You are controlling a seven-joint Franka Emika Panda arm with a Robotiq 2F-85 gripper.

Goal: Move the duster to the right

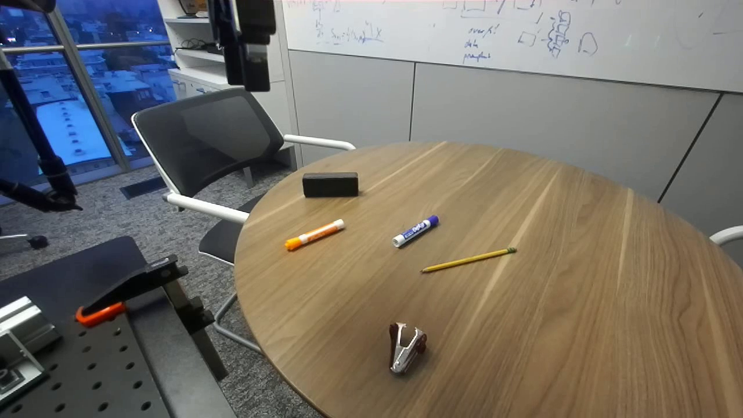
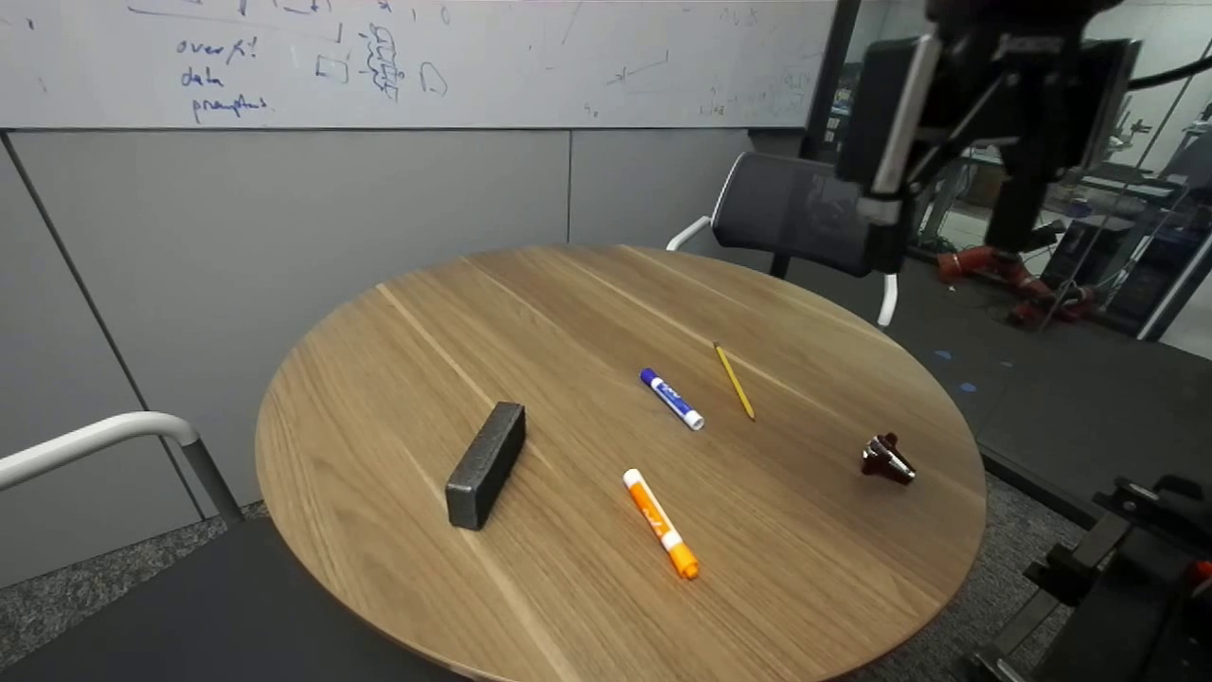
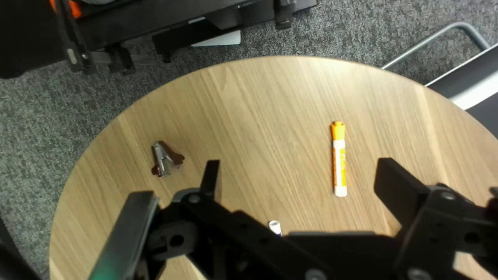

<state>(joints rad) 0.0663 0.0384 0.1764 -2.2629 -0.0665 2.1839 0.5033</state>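
Observation:
The duster, a black rectangular block, lies on the round wooden table in both exterior views (image 1: 331, 185) (image 2: 486, 466), close to the table's edge. I cannot make it out in the wrist view, where my gripper covers much of the lower part. My gripper (image 3: 298, 175) is open, with its fingers wide apart and nothing between them. In both exterior views the gripper (image 1: 246, 84) (image 2: 950, 237) is high above table level, well apart from the duster.
An orange marker (image 2: 660, 523), a blue marker (image 2: 672, 399), a yellow pencil (image 1: 469, 260) and a staple remover (image 1: 406, 348) lie on the wooden table (image 1: 580, 302). A mesh chair (image 1: 215, 139) stands close to the table beside the duster. A dark robot stand (image 1: 174, 354) is near the table.

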